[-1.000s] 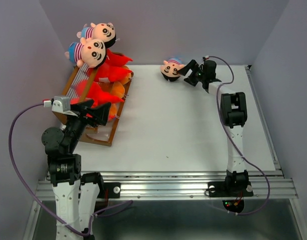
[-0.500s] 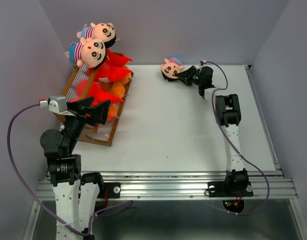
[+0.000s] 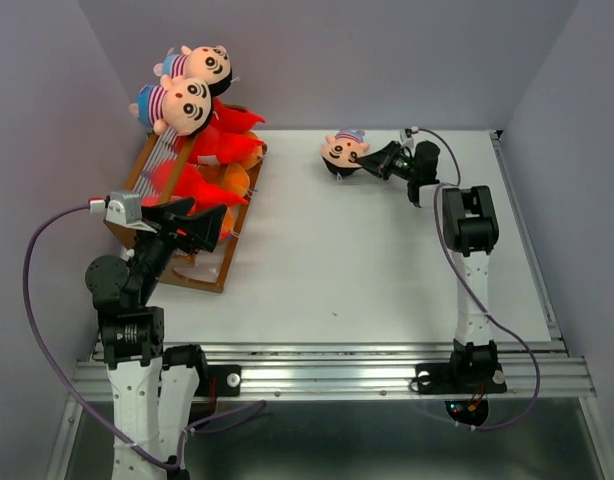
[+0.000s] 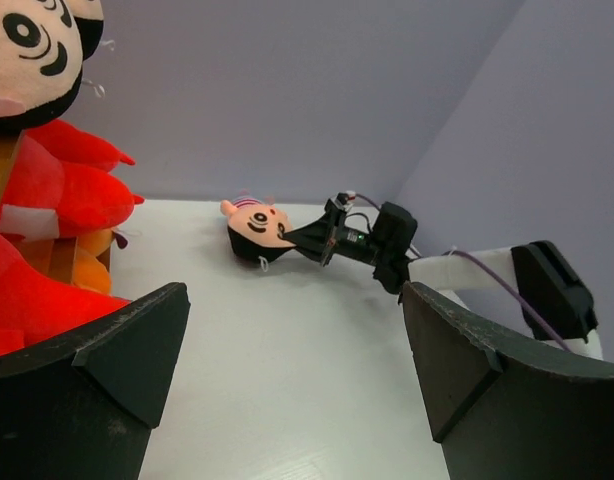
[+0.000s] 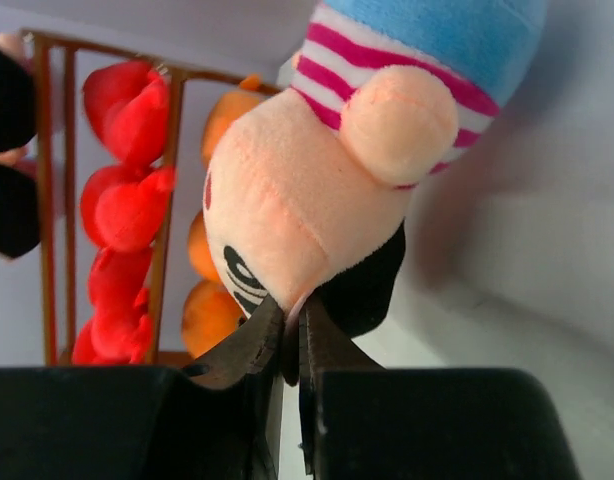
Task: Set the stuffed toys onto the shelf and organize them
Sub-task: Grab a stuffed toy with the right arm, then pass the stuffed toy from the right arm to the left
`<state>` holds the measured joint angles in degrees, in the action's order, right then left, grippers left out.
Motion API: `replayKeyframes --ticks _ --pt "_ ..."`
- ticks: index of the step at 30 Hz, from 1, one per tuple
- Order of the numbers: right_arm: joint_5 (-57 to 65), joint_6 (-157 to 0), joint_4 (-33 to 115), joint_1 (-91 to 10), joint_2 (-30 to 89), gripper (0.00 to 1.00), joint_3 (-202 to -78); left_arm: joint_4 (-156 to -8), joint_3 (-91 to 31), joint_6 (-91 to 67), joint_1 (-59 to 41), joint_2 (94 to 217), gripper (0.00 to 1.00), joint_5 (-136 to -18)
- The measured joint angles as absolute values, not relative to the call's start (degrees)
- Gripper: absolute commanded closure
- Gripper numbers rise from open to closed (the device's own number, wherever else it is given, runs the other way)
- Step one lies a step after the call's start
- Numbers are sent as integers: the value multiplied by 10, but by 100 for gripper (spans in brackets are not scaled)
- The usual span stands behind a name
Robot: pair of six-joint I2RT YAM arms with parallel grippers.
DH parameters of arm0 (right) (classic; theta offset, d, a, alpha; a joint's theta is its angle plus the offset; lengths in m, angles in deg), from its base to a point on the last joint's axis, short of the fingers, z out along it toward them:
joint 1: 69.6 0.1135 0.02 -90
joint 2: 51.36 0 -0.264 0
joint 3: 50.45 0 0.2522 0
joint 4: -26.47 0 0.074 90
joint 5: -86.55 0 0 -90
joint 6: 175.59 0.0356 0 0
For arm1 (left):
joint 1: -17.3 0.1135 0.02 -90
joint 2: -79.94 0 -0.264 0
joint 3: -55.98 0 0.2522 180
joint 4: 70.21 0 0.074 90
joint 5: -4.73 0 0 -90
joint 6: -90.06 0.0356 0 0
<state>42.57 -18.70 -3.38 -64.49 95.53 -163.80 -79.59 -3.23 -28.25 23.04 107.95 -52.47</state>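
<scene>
Your right claw (image 5: 292, 335) pinches doll head (image 3: 341, 152) edge; shelf (image 3: 197, 282) lies well left, beside left claw (image 3: 205, 222), spread wide.

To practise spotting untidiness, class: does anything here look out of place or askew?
One doll lies on the white table, apart from the shelf holding the other stuffed toys; the right gripper is pinched shut on it.

Near the table's (image 3: 387, 260) far edge lies a peach-faced plush doll in a striped shirt and blue trousers (image 3: 343, 150), the right gripper (image 3: 371, 160) nipping its side (tips drawn together). By the left edge, the left gripper (image 3: 205, 216) hangs wide-jawed over the orange-brown wooden tiered shelf (image 3: 202, 272).
</scene>
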Motion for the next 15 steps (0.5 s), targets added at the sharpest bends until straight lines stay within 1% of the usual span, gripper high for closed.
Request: replayKeyframes --ticks 2,4,7,9,12,13,15 --pt "461 -199 -37 -653 909 99 -1598 -800 -30 -276 230 1080 2 -520" --pt "517 -223 -44 -664 833 99 -1541 -802 -27 -270 230 1079 2 -516" --pt "572 -254 -48 -677 732 100 -1481 -806 -26 -261 226 1079 2 -511" --pt "599 -293 -43 -685 647 100 -1419 -807 -26 -258 222 1079 2 -508" --pt "618 -404 45 -687 550 100 -1366 -809 -26 -255 214 1079 2 -502" --pt "611 -471 124 -684 515 100 -1358 -810 -26 -254 210 1079 2 -500" --pt "602 -548 216 -682 482 100 -1353 -814 -28 -252 200 1079 1 -494"
